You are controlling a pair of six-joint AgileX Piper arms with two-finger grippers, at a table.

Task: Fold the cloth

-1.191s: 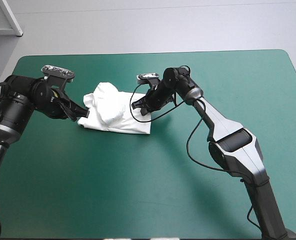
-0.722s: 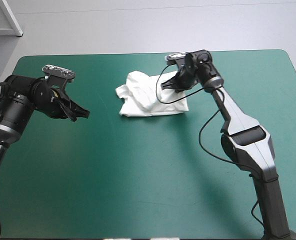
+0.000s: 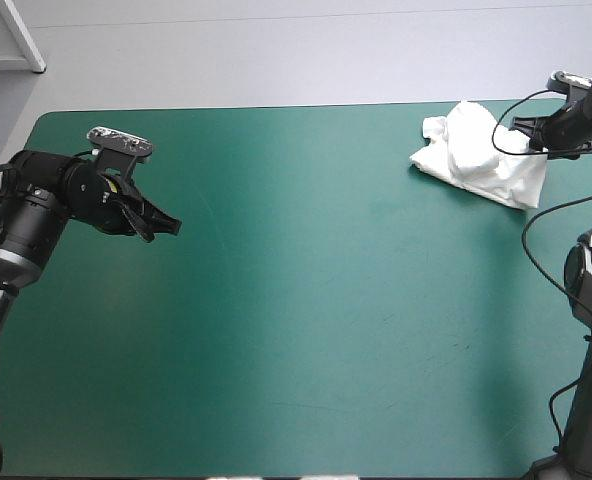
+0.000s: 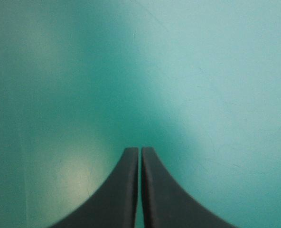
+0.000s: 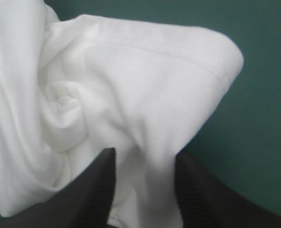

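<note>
The teal-green cover (image 3: 296, 380) fills the lower frame. At mid-left the left gripper (image 3: 166, 226) hangs over it, its black fingers (image 4: 124, 194) pressed together in one point. Farthest off, in the upper right by the cover's far right corner, the T-shirt (image 3: 473, 152) lies bunched, with the right gripper (image 5: 145, 154) opening over a fold. Earlier the T-shirt lay near the upper middle; the left gripper has kept its place.

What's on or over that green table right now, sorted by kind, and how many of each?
T-shirt, white, bunched near the table's far right corner: 1
Grippers, black: 2 (left gripper, right gripper)
Total: 3
</note>
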